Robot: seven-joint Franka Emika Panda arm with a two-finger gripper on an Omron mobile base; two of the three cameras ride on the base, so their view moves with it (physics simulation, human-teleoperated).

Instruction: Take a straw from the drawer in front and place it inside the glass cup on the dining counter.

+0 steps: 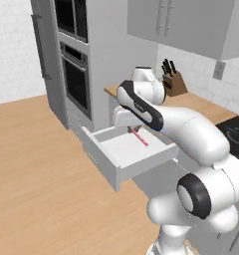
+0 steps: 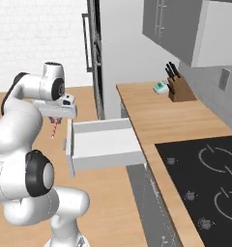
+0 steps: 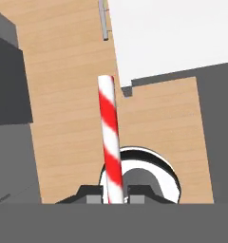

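My gripper (image 3: 115, 197) is shut on the straw (image 3: 111, 137), a red and white striped stick that points away from the fingers. In the right base view the gripper (image 2: 54, 119) holds the straw (image 2: 54, 129) hanging down over the wood floor, just left of the open drawer (image 2: 106, 160). The left base view has the gripper (image 1: 131, 128) and straw (image 1: 140, 137) in line with the drawer (image 1: 99, 162), whose white inside looks bare. In the hand view the drawer (image 3: 168, 33) lies at the upper right. The glass cup and the dining counter are out of view.
A wood counter (image 2: 161, 116) with a knife block (image 2: 180, 88) runs to the right of the drawer, and a black cooktop (image 2: 210, 178) is set into it. A tall oven stack (image 1: 74, 64) stands behind the drawer. Grey wall cupboards (image 2: 181, 24) hang above.
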